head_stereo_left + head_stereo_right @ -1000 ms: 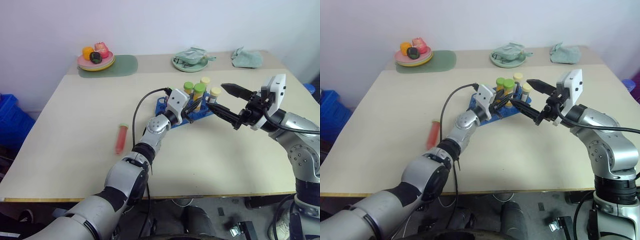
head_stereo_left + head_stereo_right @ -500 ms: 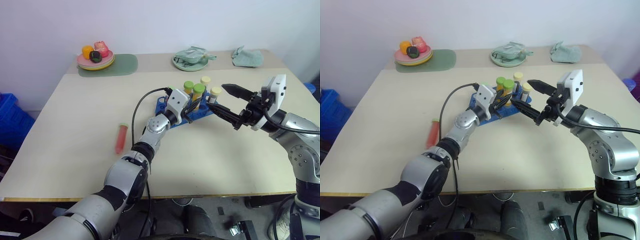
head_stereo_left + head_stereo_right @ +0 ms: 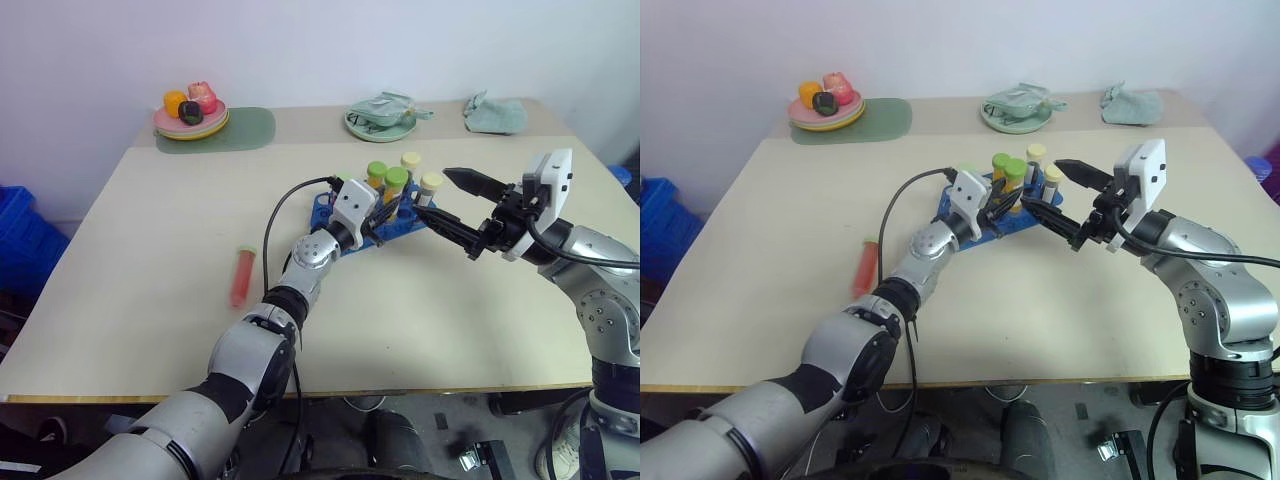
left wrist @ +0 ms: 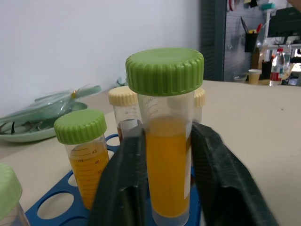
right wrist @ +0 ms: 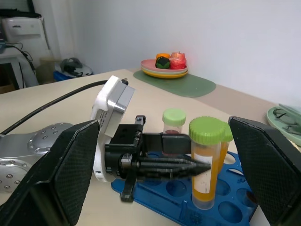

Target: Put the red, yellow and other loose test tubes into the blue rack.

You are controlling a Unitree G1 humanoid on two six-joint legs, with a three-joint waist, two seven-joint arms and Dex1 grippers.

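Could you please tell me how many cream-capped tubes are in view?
2: one cream-capped tube stands at the blue rack's far side, the other at its right end; more may be hidden.

Colours on the pale tan table [image 3: 150, 250]

The blue rack [image 4: 56, 207] carries yellow-orange tubes [image 4: 168, 169] with ribbed green caps and cream-capped tubes [image 4: 124, 110]; a red tube [image 3: 241, 277], cap seemingly green, lies loose. Gripper fingers [image 5: 51, 174] are black; a green mat [image 3: 240, 132] holds a pink plate.
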